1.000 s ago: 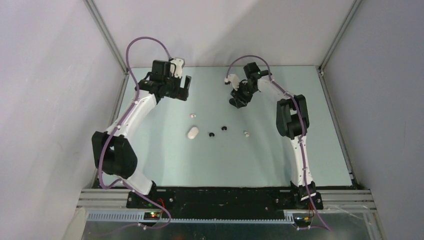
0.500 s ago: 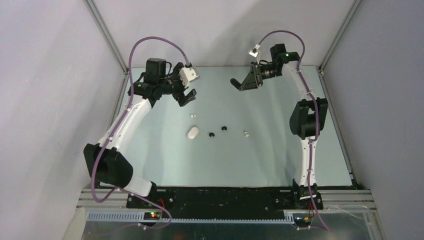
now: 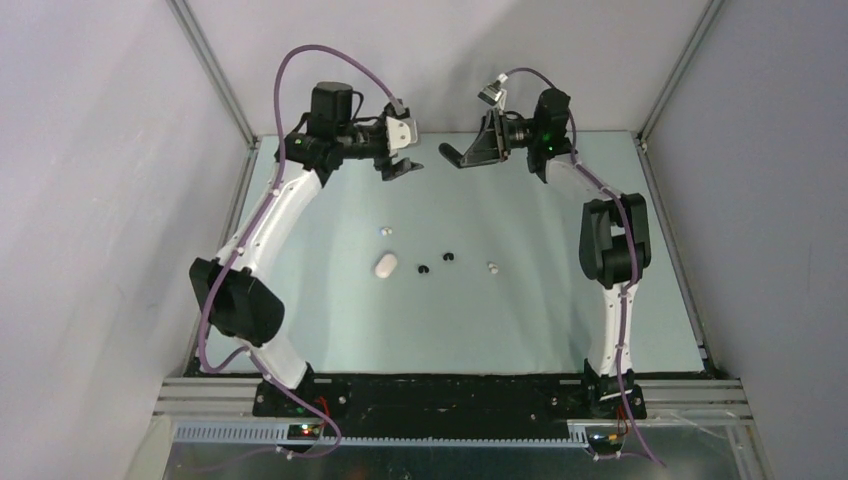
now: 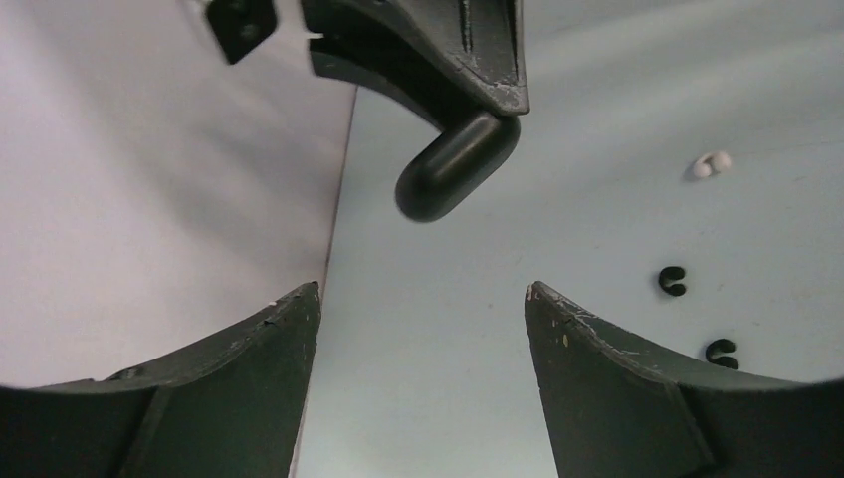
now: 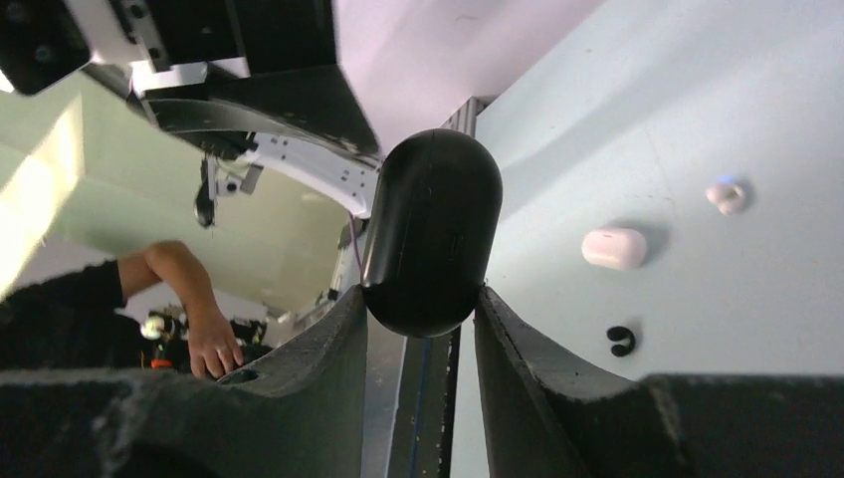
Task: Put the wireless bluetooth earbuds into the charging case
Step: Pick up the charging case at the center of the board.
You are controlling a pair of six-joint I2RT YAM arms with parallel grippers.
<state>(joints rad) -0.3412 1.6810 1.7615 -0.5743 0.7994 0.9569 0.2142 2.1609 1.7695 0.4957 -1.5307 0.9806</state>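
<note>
Surface (image 3: 500, 320): plain pale blue-green. Black charging case (image 5: 430, 234) is glossy, white charging case (image 3: 386, 264) is matte. Two black earbuds (image 3: 423, 269), two white earbuds (image 3: 492, 267). Arms (image 3: 275, 215): white links, black joints. Cables (image 3: 330, 55) purple. Walls (image 3: 100, 200) flat lilac-grey. Base rail (image 3: 450, 392) at near edge black, corner posts (image 3: 215, 75) silver.

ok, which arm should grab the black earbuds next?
Left. The left fingers are open and empty, while the right fingers grip the black case. The black earbuds lie loose on the table.

black case (image 4: 458, 164) facing left claw (image 4: 423, 291), small gap
</note>
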